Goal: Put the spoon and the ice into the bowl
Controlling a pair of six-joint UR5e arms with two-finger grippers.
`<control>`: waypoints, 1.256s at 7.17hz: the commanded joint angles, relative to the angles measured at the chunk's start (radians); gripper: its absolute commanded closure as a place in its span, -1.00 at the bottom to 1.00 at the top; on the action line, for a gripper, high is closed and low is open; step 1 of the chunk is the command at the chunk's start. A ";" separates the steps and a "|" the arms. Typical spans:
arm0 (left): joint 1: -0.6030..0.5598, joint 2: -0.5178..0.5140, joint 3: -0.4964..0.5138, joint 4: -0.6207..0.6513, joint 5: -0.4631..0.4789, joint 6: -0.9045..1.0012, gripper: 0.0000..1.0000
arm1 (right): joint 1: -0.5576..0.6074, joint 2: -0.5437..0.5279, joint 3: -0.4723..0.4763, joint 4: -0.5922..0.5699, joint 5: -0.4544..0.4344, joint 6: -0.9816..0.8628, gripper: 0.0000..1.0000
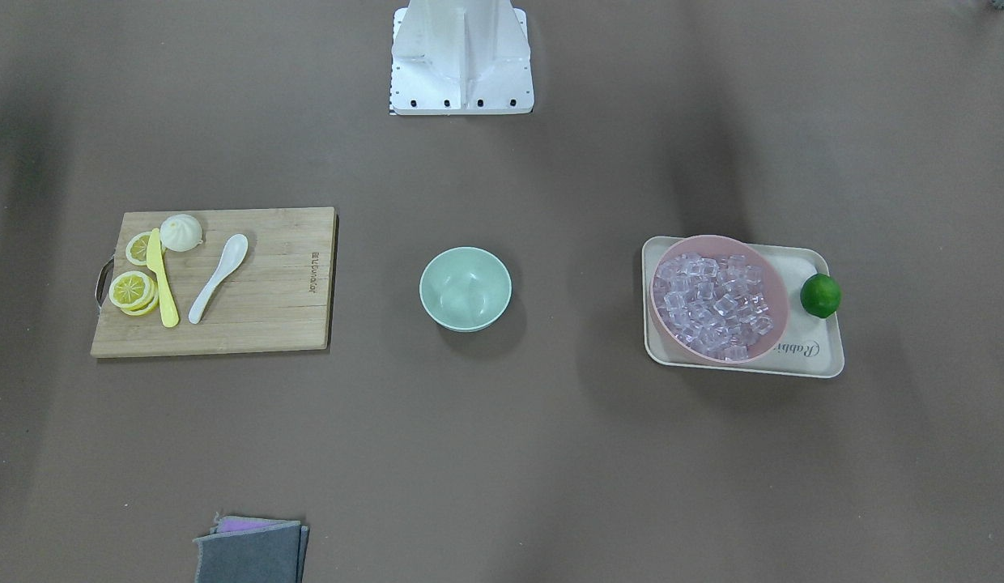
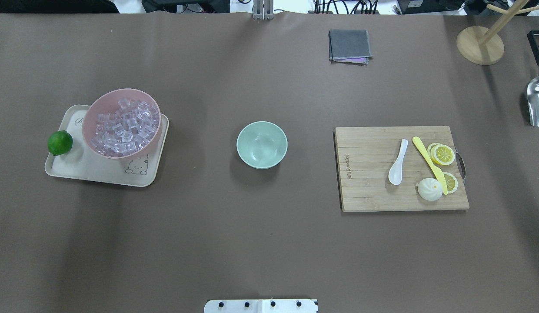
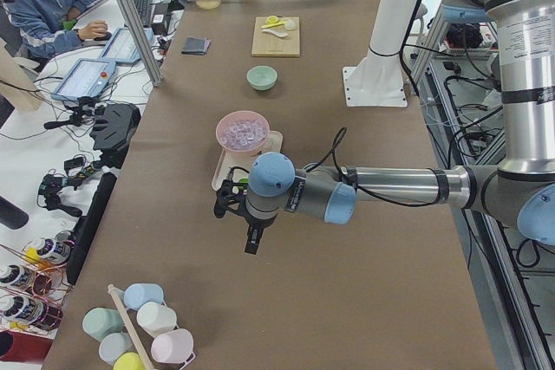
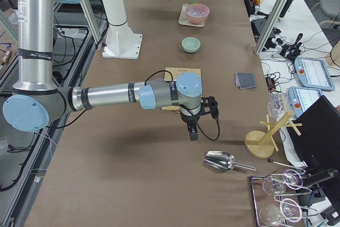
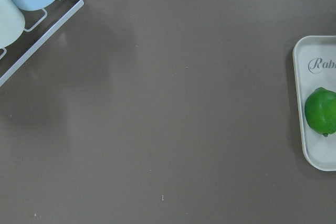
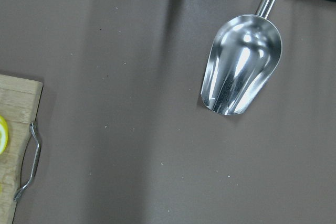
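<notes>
mint-green bowl [image 2: 261, 144] stands empty at the middle of the table [image 2: 269, 243], between the two pincers and well apart from both. the white spoon [image 2: 398, 160] lies on the wooden board [image 2: 365, 187], inward of the right pincer [image 4: 193, 135], which hangs over bare table off the board's handle end, a metal scoop [image 6: 241, 66] on its other side. the ice [image 2: 121, 128] is heaped in the pink bowl [image 2: 100, 101] on the tray [image 2: 91, 169], inward of the left pincer [image 3: 250, 247], which hangs just outside the tray's lime [image 5: 321, 111] end.

nothing is in the bowl, so i judge the step in hand to be the first reach. for the spoon, come down across the handle's narrow width, clear of the yellow knife [image 2: 428, 163] beside it. for the ice, take one cube off the top of the heap; it looks slick. neither pincer seems to hold or touch anything. whether either is spread or pressed together, i cannot tell.
</notes>
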 commanded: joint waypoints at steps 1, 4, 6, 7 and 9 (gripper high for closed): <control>0.001 0.015 -0.002 -0.015 -0.005 -0.001 -0.97 | -0.012 -0.001 -0.001 0.002 0.018 -0.001 -1.00; 0.001 0.015 -0.001 -0.015 -0.005 0.000 -0.96 | -0.023 -0.014 -0.004 0.096 0.051 0.005 -1.00; 0.003 0.012 -0.007 -0.016 -0.006 -0.001 -0.95 | -0.029 -0.014 -0.004 0.096 0.089 0.016 -1.00; 0.004 0.006 -0.008 -0.022 -0.006 -0.001 -0.95 | -0.084 -0.007 0.001 0.102 0.085 0.098 -1.00; 0.007 -0.018 -0.039 -0.009 -0.008 -0.054 -0.94 | -0.185 0.002 0.009 0.237 0.074 0.360 -0.95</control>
